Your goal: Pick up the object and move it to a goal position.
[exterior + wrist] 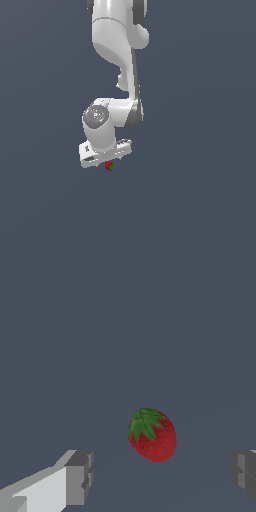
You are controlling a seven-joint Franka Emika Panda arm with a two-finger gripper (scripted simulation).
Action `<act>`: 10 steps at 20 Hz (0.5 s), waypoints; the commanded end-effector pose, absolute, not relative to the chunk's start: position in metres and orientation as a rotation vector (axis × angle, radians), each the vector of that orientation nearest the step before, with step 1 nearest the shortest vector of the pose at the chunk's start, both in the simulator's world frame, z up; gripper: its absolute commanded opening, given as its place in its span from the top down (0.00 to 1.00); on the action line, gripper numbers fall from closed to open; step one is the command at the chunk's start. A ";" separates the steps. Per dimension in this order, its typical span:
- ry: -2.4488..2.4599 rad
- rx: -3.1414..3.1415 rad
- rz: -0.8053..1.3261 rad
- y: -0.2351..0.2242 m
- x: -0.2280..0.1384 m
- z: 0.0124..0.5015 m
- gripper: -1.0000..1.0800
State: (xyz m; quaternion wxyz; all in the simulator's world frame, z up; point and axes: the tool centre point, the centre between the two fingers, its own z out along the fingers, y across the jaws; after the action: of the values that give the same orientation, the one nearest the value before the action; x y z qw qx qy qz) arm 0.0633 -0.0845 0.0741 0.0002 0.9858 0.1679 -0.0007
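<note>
Strawberry [152,435], red with a green leafy cap, lies on the grey table [125,331], free of any grip. The gripper [162,478] hangs just above it with jaws spread wide and empty, one finger [79,477] on each side, apparently lined up to close on it.

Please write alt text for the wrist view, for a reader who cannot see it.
A red strawberry with a green leafy cap lies on a plain dark grey-blue surface, untouched, between the two spread grey fingertips of the open end effector. It sits nearer one fingertip than the other, and nothing else is in the picture.
</note>
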 end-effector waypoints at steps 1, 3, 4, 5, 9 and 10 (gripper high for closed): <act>0.537 3.095 0.000 -0.085 0.065 0.073 0.04; 0.531 3.096 -0.002 -0.085 0.064 0.073 0.04; 0.531 3.096 -0.002 -0.085 0.064 0.072 0.04; 0.531 3.096 -0.002 -0.085 0.064 0.070 0.04; 0.533 3.096 -0.001 -0.085 0.063 0.055 0.04; 0.534 3.096 -0.001 -0.085 0.063 0.049 0.04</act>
State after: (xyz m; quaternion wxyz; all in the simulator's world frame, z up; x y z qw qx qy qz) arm 0.0640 -0.0854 0.0572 0.0003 0.9855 0.1695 0.0003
